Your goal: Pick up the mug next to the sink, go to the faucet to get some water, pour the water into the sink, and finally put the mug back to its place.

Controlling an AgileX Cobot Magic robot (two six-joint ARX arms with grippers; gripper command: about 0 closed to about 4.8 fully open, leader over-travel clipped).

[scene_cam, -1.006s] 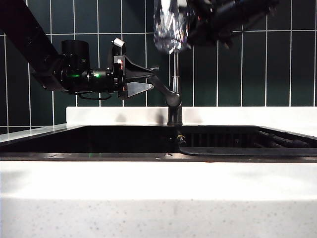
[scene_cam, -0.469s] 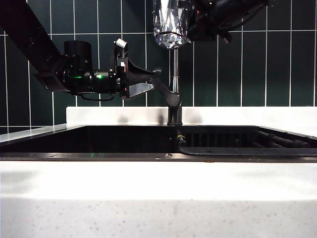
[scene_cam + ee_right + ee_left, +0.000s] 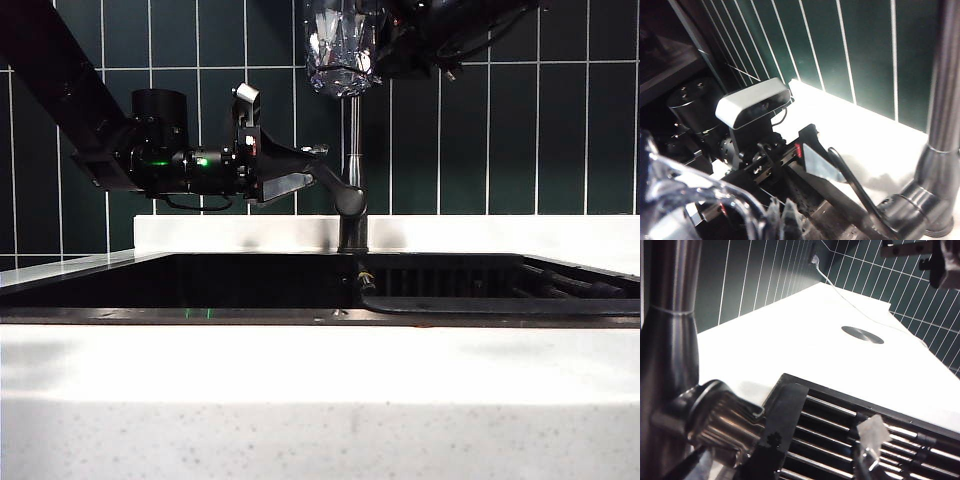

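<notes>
Glass mug (image 3: 342, 47) is held high over the sink (image 3: 250, 285) by the shut right claw (image 3: 385, 45), prob. awaiting water, while the faucet (image 3: 351, 170) lever is straddled by the wide-open left claw (image 3: 300, 170) w/o being gripped.

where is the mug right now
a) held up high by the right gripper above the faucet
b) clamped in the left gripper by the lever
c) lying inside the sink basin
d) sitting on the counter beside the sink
a: in the exterior view the mug is up at the top of the frame in the right gripper, over the faucet, while the left gripper is at the lever.
</notes>
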